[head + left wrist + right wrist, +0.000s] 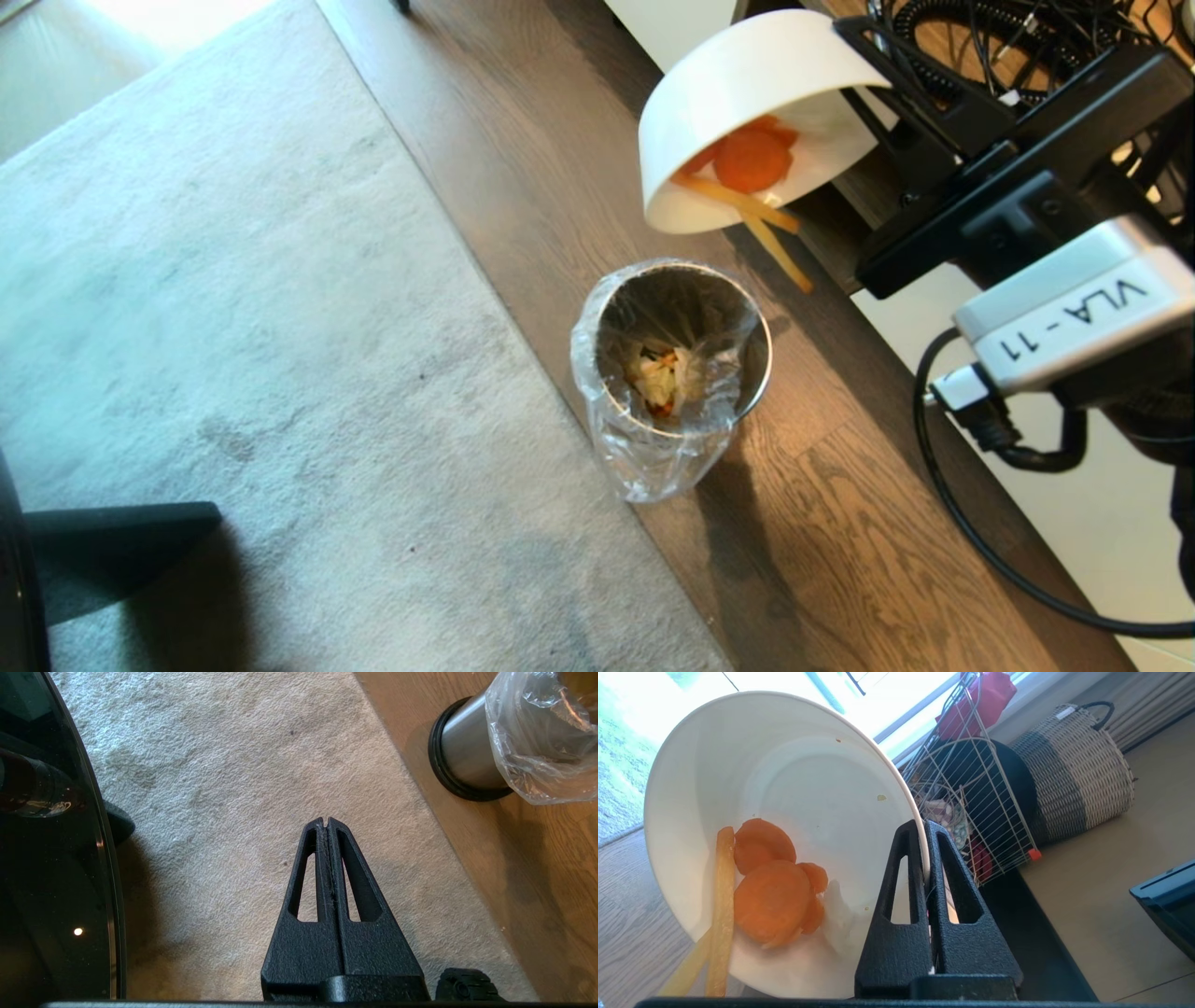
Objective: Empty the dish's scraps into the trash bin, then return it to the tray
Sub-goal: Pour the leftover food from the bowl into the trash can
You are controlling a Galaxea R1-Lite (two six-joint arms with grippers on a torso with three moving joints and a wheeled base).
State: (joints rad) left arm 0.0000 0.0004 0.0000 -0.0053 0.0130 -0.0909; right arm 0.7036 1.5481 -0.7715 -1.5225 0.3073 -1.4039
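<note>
The white dish (738,84) hangs tipped on its side above and a little behind the trash bin (672,373), which stands on the wood floor with food in its bag. My right gripper (864,56) (923,828) is shut on the dish's rim (920,826). The scraps (752,159) lie against the low side of the dish (784,765): orange slices (773,896) and pale yellow strips (721,896), with strips (775,247) sliding over the lip. My left gripper (327,822) is shut on nothing over the carpet, with the trash bin (467,751) to one side. The tray is out of view.
A grey carpet (233,327) lies beside the wood floor (840,523). The round black tabletop edge (51,858) is close to my left gripper. A woven basket (1073,774) and a wire rack (971,788) stand behind the dish. A black cable (971,523) loops under my right arm.
</note>
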